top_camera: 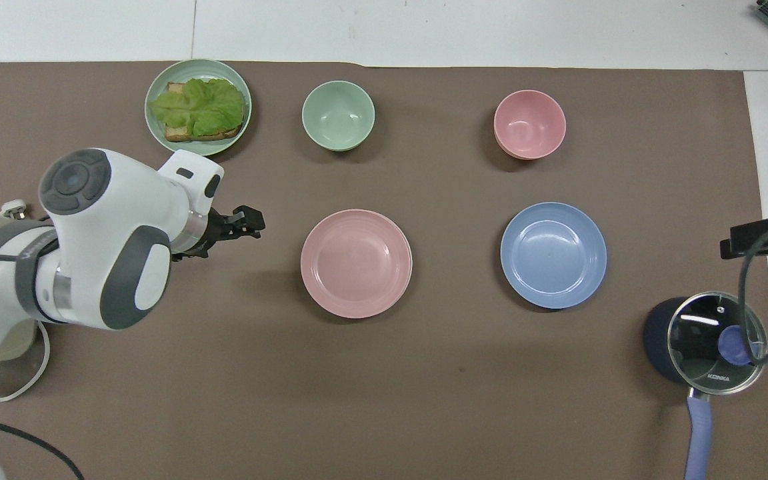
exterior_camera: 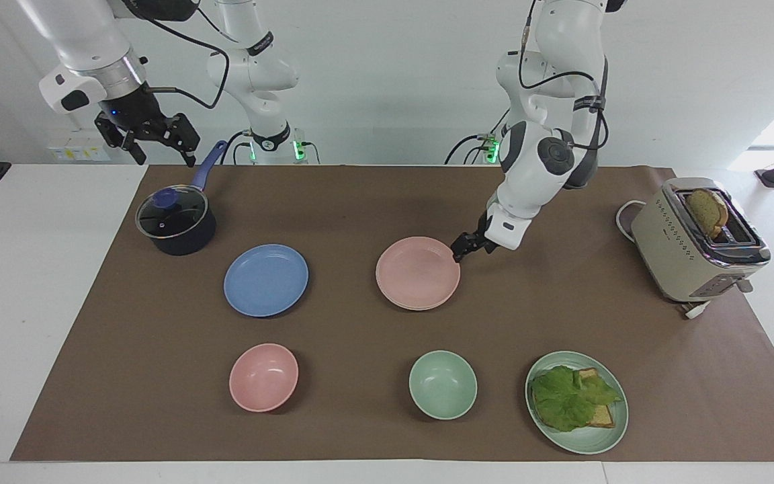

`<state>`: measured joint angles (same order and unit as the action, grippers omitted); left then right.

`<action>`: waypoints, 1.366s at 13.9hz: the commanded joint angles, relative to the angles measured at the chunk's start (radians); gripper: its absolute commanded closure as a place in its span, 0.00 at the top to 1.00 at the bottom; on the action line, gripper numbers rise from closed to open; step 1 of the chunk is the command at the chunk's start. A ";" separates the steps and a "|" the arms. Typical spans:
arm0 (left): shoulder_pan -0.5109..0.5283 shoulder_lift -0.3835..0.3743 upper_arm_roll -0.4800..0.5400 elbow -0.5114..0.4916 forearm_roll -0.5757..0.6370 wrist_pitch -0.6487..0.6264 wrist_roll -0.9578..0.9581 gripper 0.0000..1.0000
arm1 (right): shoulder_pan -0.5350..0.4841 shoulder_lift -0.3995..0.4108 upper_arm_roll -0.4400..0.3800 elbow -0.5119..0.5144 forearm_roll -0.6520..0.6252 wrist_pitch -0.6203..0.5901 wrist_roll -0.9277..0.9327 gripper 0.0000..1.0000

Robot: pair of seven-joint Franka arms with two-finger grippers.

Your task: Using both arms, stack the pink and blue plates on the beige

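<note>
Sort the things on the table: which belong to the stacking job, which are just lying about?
Job: round pale pink plate resting on the round cream-beige plate; round blue plate.
Lying about: pink bowl, green bowl, green sandwich plate, lidded saucepan, beige toaster.

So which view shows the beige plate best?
The facing view: the beige plate shows as a thin cream edge under the pink plate. In the overhead view the pink plate covers it almost entirely, leaving only a faint sliver.
</note>
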<state>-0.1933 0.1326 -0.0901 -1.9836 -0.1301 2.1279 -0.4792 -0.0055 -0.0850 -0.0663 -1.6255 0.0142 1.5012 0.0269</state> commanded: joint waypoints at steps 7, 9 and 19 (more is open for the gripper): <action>0.264 -0.024 -0.003 0.164 0.116 -0.249 0.413 1.00 | -0.008 -0.022 0.000 -0.020 0.017 -0.006 -0.013 1.00; 0.285 -0.024 -0.003 0.221 0.116 -0.314 0.462 1.00 | -0.008 -0.022 0.000 -0.020 0.017 -0.006 -0.013 1.00; 0.270 -0.140 -0.013 0.385 0.135 -0.520 0.449 1.00 | -0.008 -0.022 0.000 -0.020 0.017 -0.006 -0.013 1.00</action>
<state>0.0832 0.0203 -0.1006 -1.6139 -0.0149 1.6456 -0.0263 -0.0055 -0.0849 -0.0663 -1.6256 0.0142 1.5012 0.0269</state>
